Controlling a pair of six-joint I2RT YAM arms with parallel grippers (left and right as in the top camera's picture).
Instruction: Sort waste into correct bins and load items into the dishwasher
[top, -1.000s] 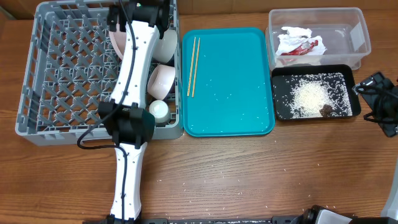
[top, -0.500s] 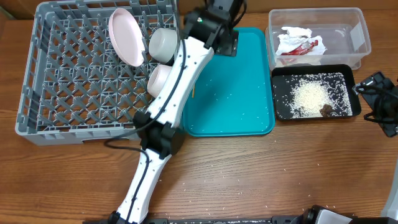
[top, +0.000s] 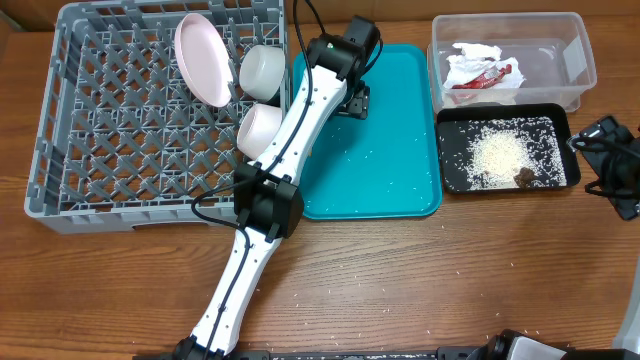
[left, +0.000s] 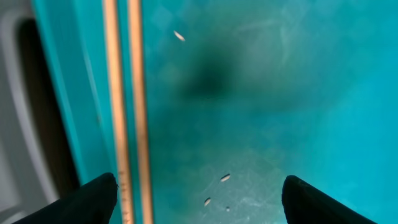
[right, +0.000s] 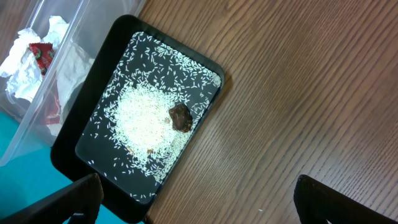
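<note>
My left gripper (top: 350, 97) hangs open and empty over the teal tray's left part; in the left wrist view (left: 202, 202) the two wooden chopsticks (left: 127, 93) lie just inside its left finger. My arm hides the chopsticks in the overhead view. The pink plate (top: 200, 58) and two white bowls (top: 262, 70) (top: 258, 128) stand in the grey rack (top: 100, 130). The cup is hidden behind my left arm. The clear tub (top: 575, 50) holds the red wrapper (top: 490, 75) and tissue. The black tray (top: 450, 170) holds rice (top: 497, 152) and a brown scrap (top: 523, 178). My right gripper (top: 605, 165) is open and empty beside it.
The teal tray (top: 390, 150) lies between rack and bins, with a few rice grains on it. The wooden table in front (top: 340, 290) is nearly clear. In the right wrist view the black tray (right: 68, 143) and rice (right: 140, 118) lie ahead of my right gripper (right: 199, 205).
My left arm swung right from over the rack to the teal tray and now sits over the chopsticks. The right arm has not moved.
</note>
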